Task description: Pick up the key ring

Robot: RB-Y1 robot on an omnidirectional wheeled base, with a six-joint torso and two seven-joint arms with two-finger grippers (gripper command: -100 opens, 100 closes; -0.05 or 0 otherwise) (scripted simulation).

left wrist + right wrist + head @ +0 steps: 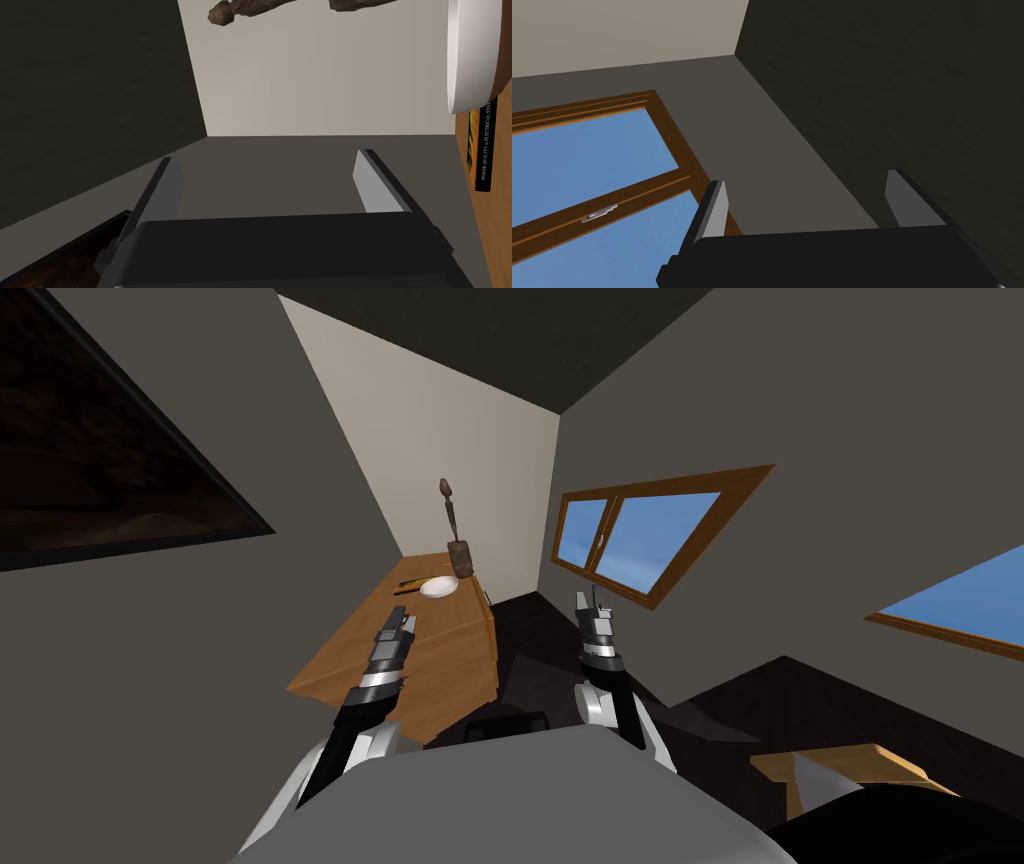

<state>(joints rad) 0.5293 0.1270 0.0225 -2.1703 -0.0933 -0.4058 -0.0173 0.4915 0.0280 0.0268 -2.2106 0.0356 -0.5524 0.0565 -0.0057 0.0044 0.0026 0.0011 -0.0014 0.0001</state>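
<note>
Both tools' fingers apart; left tool (399,616) over desk (450,660) short of white bowl (438,586), right tool (592,603) right of desk.

Head camera out across room with dresser (445,623), left wrist close, both seemingly sharing bowl (438,586)

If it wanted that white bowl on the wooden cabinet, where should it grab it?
Probably the rim of the white bowl, from above on its near side: it looks shallow and too wide to span, and the statue and book crowd its other sides. The open left hand is nearest.
</note>
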